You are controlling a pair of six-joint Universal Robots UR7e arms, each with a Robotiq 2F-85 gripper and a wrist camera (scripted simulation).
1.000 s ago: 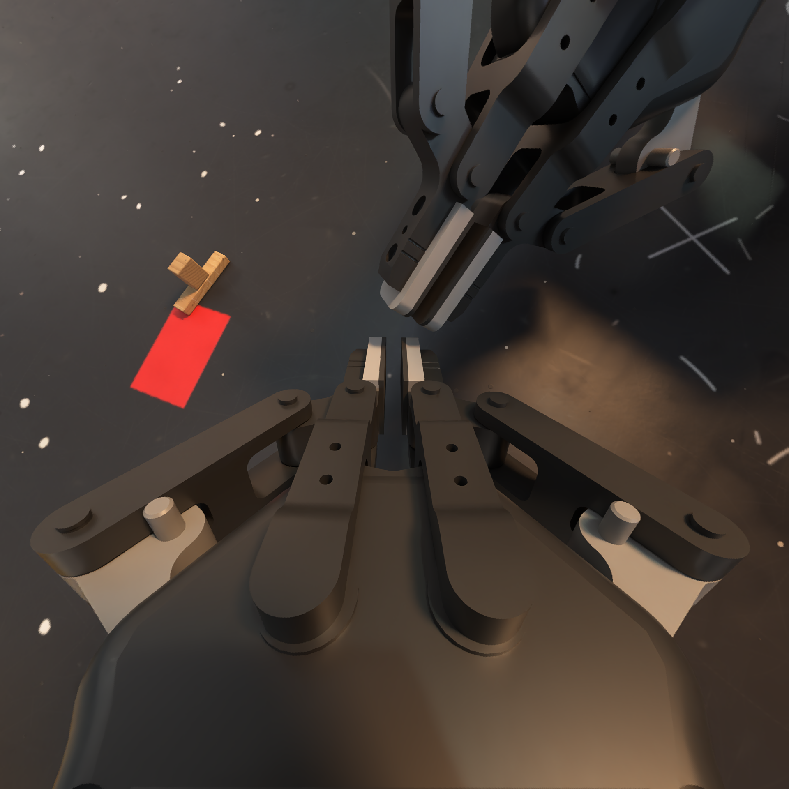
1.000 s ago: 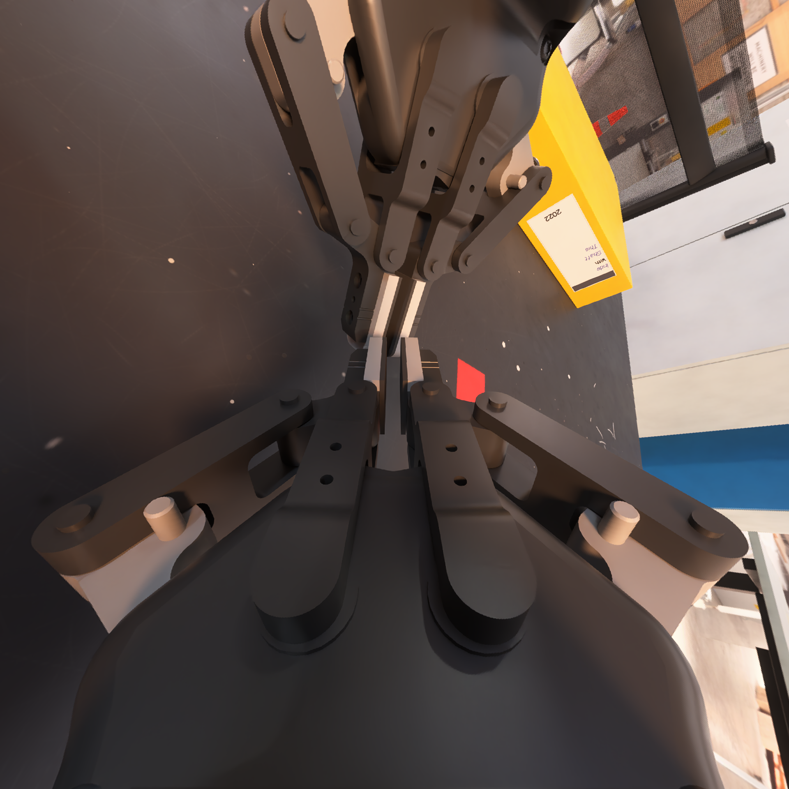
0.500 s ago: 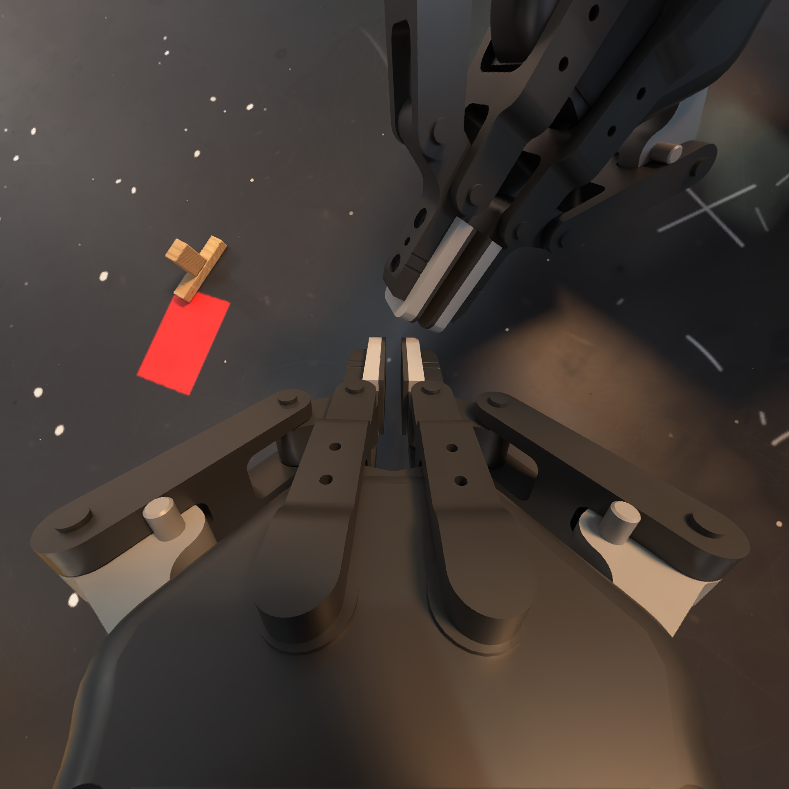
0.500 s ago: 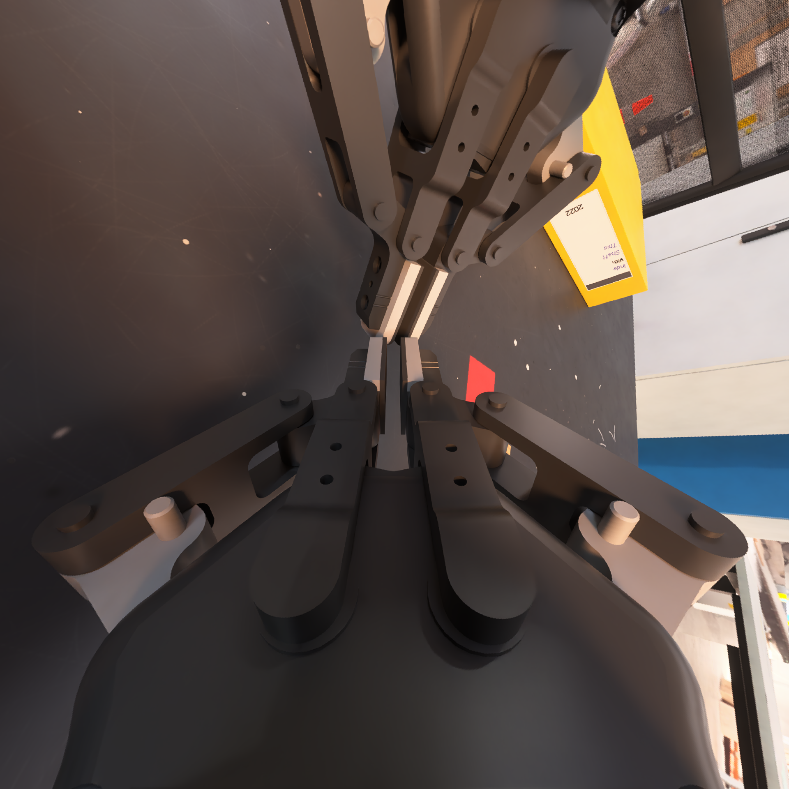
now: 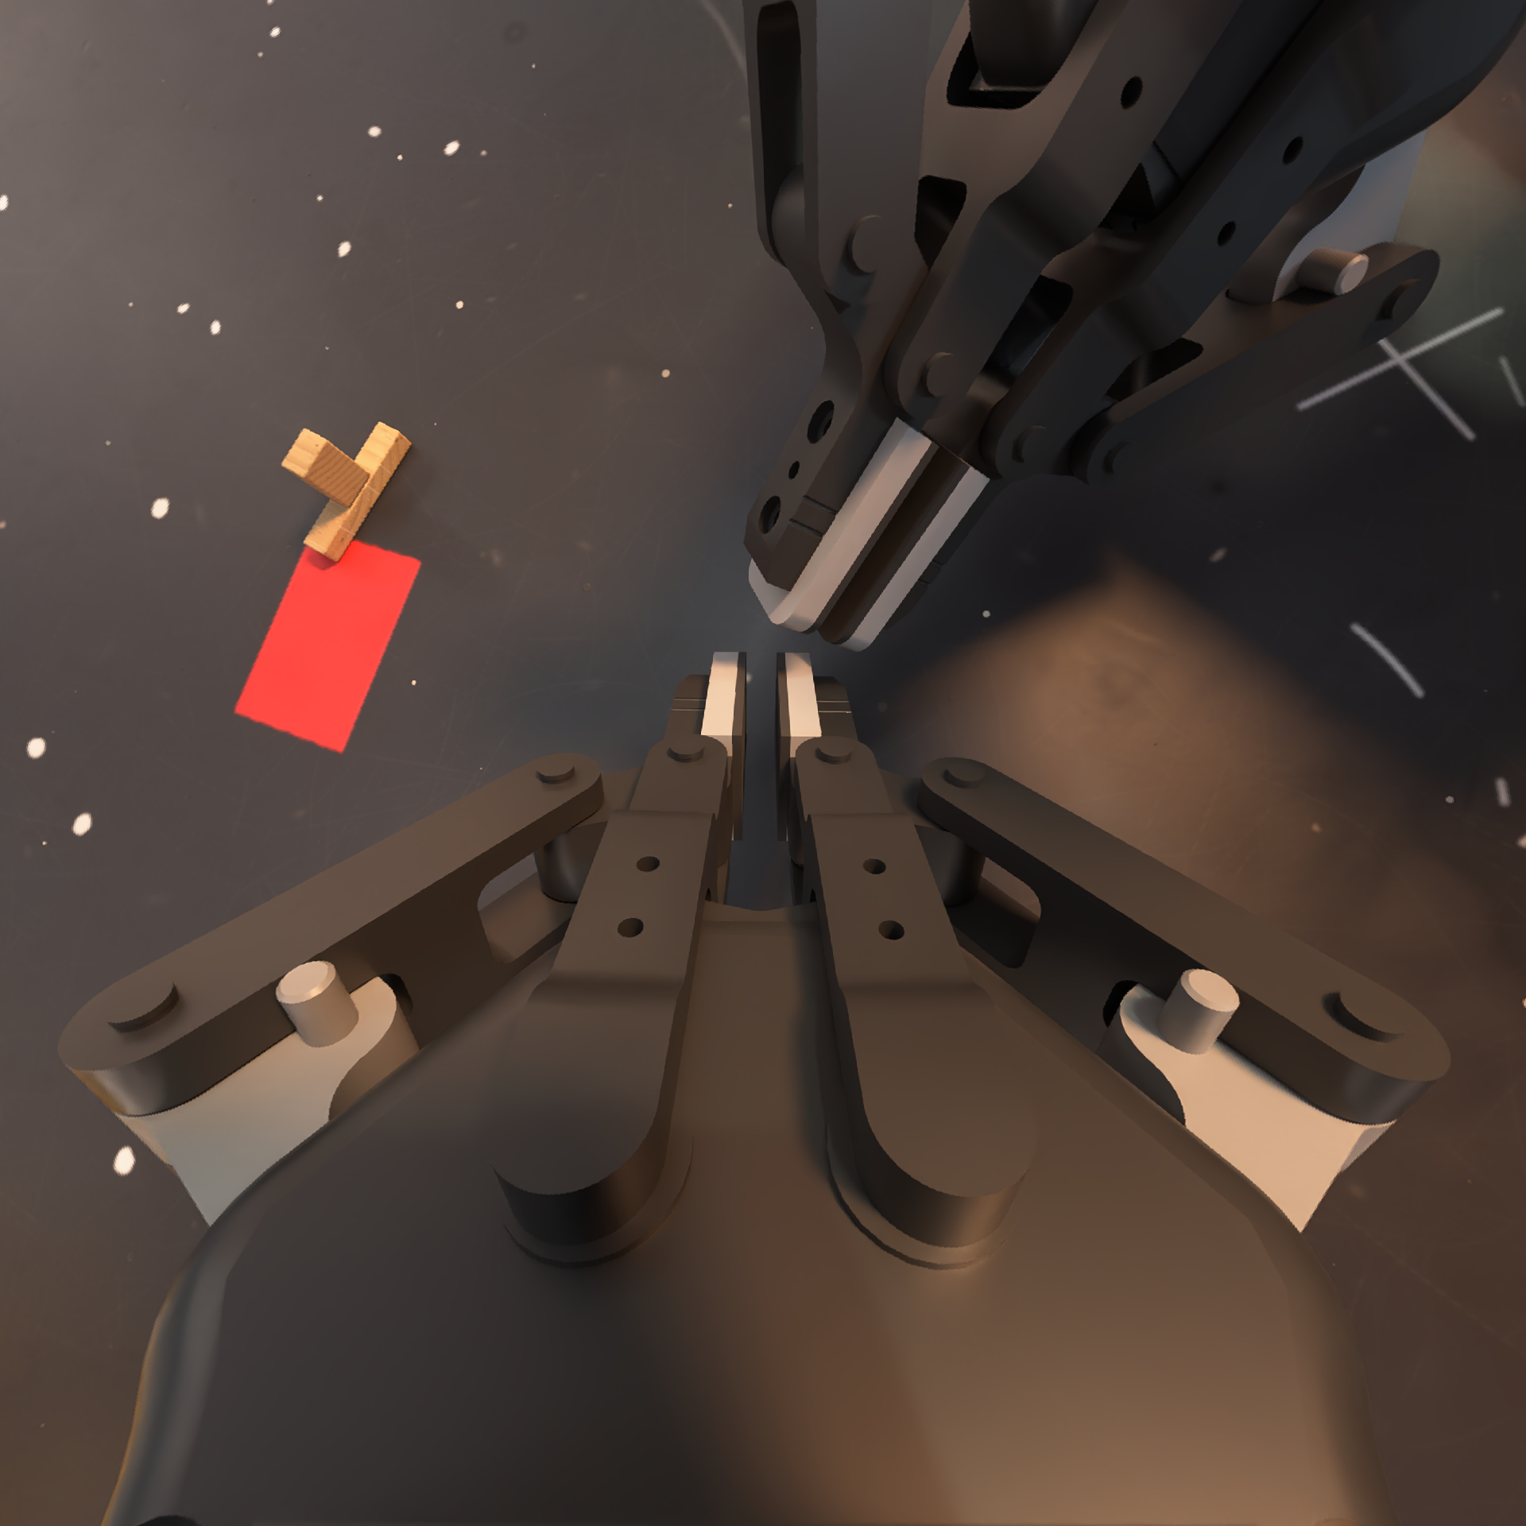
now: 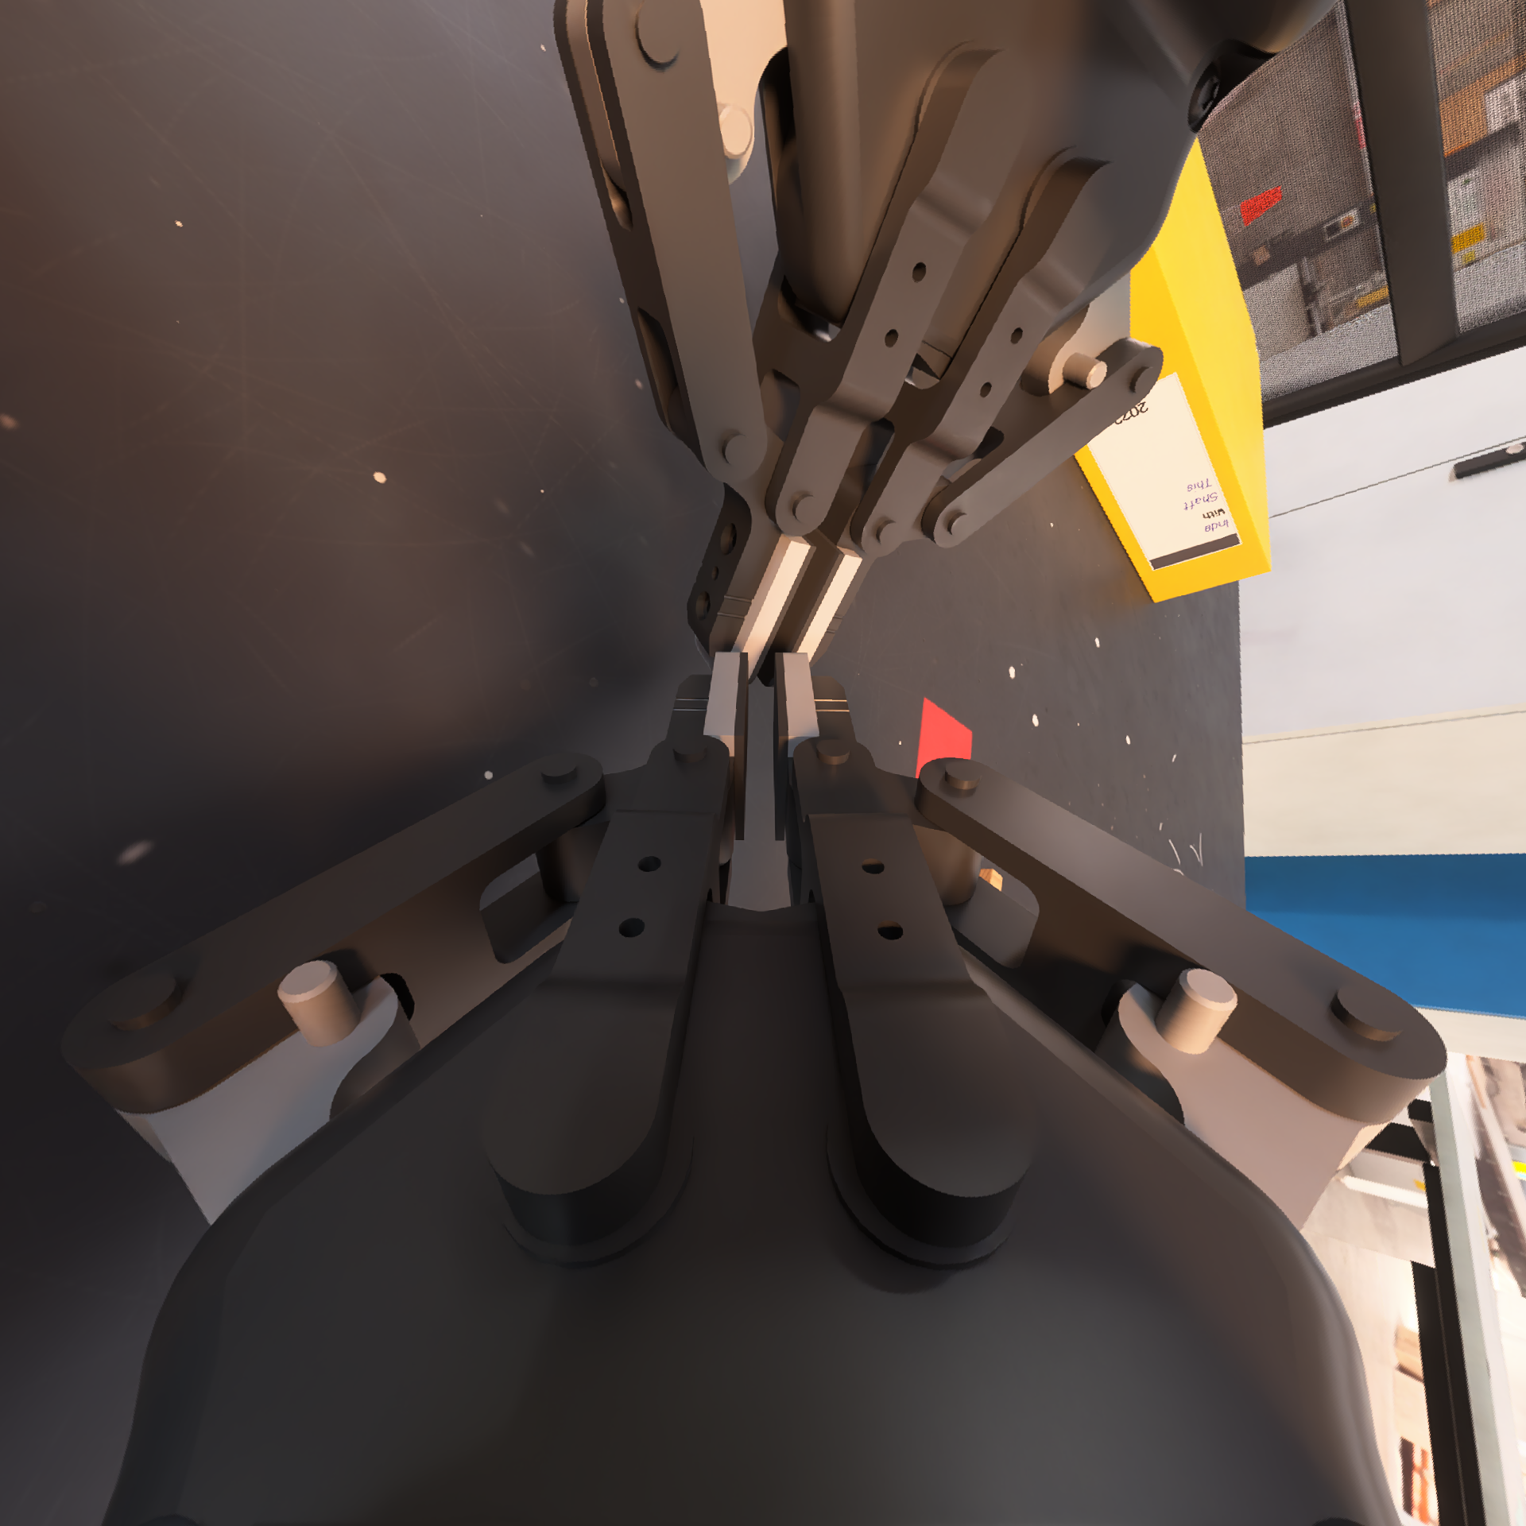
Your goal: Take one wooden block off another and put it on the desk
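1. Left wrist view: upper wooden block (image 5: 324,465) stands upright on the lower wooden block (image 5: 360,493), at ten o'clock on the dark desk (image 5: 537,347).
2. A red patch (image 5: 329,649) touches the lower block's near end.
3. Left gripper (image 5: 761,689) is clenched and empty, well apart from the blocks.
4. Right gripper (image 6: 760,694), also clenched and empty, faces it tip to tip; a yellow box (image 6: 1197,396) sits at two o'clock.

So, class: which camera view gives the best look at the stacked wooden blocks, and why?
The left wrist view: both wooden blocks show whole on the dark desk, one standing upright on the other, beside the red patch. The right wrist view shows only a tan sliver behind the right gripper, perhaps a block.
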